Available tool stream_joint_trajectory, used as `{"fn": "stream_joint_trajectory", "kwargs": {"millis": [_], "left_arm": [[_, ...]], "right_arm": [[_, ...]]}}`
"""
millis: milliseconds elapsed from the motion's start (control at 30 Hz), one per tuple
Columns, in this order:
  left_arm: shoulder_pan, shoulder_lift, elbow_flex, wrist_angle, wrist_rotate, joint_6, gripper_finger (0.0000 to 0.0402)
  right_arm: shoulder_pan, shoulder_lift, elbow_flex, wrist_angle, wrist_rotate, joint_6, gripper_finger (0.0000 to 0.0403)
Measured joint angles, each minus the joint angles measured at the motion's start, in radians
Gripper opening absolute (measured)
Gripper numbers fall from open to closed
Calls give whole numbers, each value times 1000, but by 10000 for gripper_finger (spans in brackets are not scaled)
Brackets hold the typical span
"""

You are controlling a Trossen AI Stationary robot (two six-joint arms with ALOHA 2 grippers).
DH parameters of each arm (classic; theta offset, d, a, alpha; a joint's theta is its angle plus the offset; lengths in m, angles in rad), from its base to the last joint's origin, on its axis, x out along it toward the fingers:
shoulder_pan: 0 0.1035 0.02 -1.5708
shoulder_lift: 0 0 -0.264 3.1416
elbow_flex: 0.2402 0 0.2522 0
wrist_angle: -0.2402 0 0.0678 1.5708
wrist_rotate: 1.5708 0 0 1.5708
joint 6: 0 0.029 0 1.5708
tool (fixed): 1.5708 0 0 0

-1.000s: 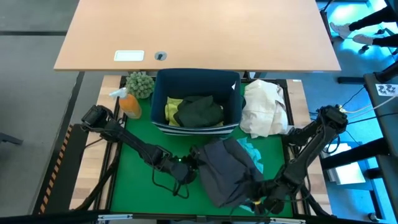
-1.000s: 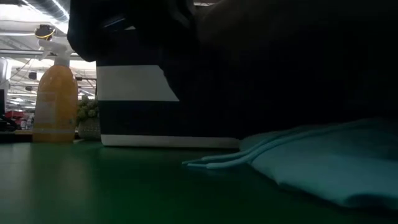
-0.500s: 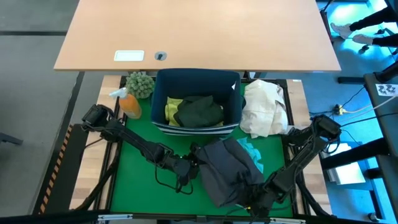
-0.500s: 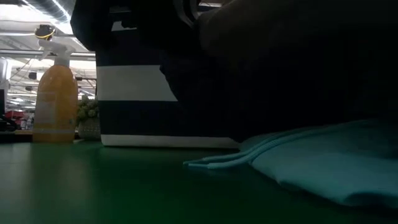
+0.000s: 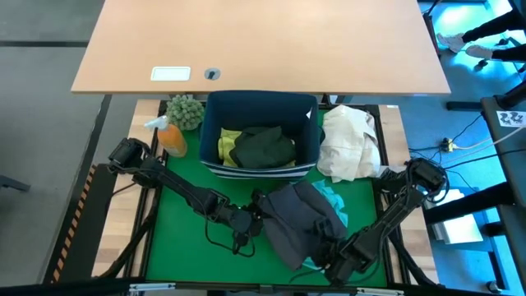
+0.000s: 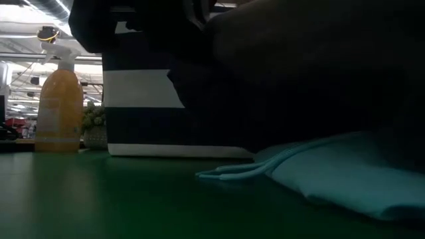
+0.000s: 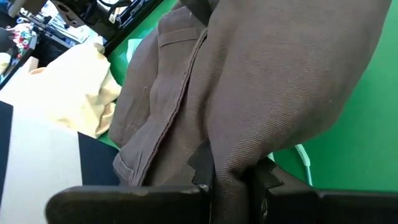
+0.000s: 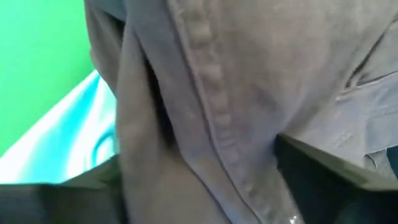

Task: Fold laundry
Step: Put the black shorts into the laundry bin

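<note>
Overhead view of a green mat (image 5: pixel 177 238) w/ two dark robot arms working a charcoal grey garment (image 5: pixel 297 224) at centre-front. Left gripper (image 5: pixel 253 222) sits at the garment's left edge, fingers (image 7: pixel 202 167) pinched tight on a fold of the grey cloth; the wrist view shows fabric squeezed between the toothed pads. Right gripper (image 5: pixel 329 261) is at the garment's near right corner, w/ grey seamed cloth filling its wrist view and lying between its fingers (image 8: pixel 323 183); jaws look wide, and I can't tell whether they've gripped it yet.

A turquoise garment (image 5: pixel 333 204) lies partly under the grey one, poking out on its right. Behind, a navy bin (image 5: pixel 261 111) holds a yellow-green shirt (image 5: pixel 226 141) and a dark olive garment (image 5: pixel 265 146). A cream bundle (image 5: pixel 349 141) sits right of the bin; an orange spray bottle (image 5: pixel 171 136) and small plant (image 5: pixel 185 108) sit left.

Step in hand, probably: getting a 2nd hold so the grey piece can be spread. To do it well, the right jaws should close on one seam edge only, clear of the turquoise cloth beneath, then both arms lift and pull apart evenly, approx. level, to avoid bunching.
</note>
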State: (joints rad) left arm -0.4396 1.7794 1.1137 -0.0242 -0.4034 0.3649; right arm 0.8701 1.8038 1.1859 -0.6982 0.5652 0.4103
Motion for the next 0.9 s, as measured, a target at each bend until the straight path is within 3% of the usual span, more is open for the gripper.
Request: {"fn": "stream_joint_trajectory", "kwargs": {"millis": [267,433,633,900], "left_arm": [[-31,-28,5,-29,9,-1,30],[-69,-59,92,-130,-8,-9,30],[-117,-60,289,-350,-47,-24,30],[-177,-60,596,-666,-269,-14,30]], "right_arm": [[0,-6,171,-198,-3,-5,28],[1,-6,312,-333,47,-20,16],[1,-6,508,-478,148,-77,6],[-7,-7,758,-595,367,-249,4]]}}
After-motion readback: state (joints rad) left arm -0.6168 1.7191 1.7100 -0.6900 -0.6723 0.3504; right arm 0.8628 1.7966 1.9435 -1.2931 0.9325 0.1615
